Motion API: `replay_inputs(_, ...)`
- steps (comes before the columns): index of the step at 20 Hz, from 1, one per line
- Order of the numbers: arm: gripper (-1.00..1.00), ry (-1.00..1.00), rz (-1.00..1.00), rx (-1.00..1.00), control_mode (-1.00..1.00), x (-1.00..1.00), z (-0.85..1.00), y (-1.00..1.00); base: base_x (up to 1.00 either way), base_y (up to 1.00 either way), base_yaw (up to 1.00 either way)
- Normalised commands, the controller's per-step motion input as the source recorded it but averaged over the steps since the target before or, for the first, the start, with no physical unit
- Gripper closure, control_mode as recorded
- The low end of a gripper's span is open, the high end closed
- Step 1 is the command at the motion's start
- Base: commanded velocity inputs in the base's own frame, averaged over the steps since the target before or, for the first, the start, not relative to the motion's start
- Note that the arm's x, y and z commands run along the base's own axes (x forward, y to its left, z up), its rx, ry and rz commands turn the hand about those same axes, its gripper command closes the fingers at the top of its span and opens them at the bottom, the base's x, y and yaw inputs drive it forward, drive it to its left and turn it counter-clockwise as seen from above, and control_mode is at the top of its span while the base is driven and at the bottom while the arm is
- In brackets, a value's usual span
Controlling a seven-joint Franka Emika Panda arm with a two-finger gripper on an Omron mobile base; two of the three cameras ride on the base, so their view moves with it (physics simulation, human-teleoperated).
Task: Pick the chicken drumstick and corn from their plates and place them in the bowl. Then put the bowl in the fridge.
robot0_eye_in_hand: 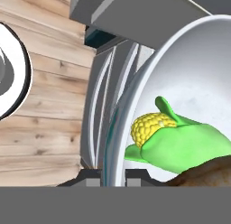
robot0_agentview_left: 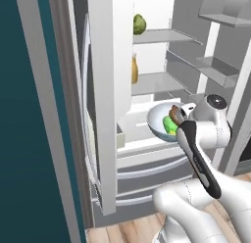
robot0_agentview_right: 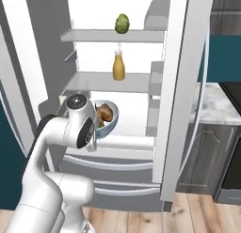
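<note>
In the left base view, the bowl (robot0_agentview_left: 162,120) is seen at centre right of the frame, carried at the front of the open fridge (robot0_agentview_left: 157,83). The corn (robot0_agentview_left: 170,125) and the chicken drumstick (robot0_agentview_left: 175,112) already lie in it, so the last step is judged to be in hand: setting the bowl down in the fridge. The gripper (robot0_agentview_left: 182,120) is placed at the bowl's near rim, partly masked by the arm.

In the right base view, the bowl (robot0_agentview_right: 104,117) appears left of centre, with the drumstick (robot0_agentview_right: 105,113) brown inside it. A yellow bottle (robot0_agentview_right: 118,67) stands on the shelf above, and a dark green lumpy ball (robot0_agentview_right: 122,23) on the top shelf. A marbled counter (robot0_agentview_right: 214,105) over grey cabinets is found at the right, and a wooden floor (robot0_agentview_right: 188,213) along the bottom.

In the hand view, the bowl's rim (robot0_eye_in_hand: 118,142) runs up from the bottom centre, and the jaws are pressed together on it, pinching the wall (the tips themselves are barely visible). The corn (robot0_eye_in_hand: 176,139) lies at lower right.

Next, the bowl is to be moved into the fridge and lowered until it rests flat on the shelf, then released; a level carry is called for, lest the food roll out.
</note>
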Motion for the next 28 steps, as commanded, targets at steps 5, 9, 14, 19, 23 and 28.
replay_inputs(5,1.00,0.00,0.00,0.00,1.00,0.00,0.00,0.00,0.55,-0.27,0.04)
replay_inputs(9,1.00,0.00,0.00,0.00,1.00,0.00,0.00,0.00,0.53,-0.29,0.07)
replay_inputs(14,1.00,0.00,0.00,0.00,1.00,0.00,0.00,0.00,0.37,-0.39,0.18)
replay_inputs(19,1.00,0.00,0.00,0.00,1.00,0.00,0.00,0.00,0.14,-0.38,0.12)
replay_inputs(23,1.00,0.00,0.00,0.00,1.00,0.00,0.00,0.00,0.27,-0.21,0.02)
replay_inputs(28,1.00,0.00,0.00,0.00,1.00,0.00,0.00,0.00,0.34,-0.01,0.00)
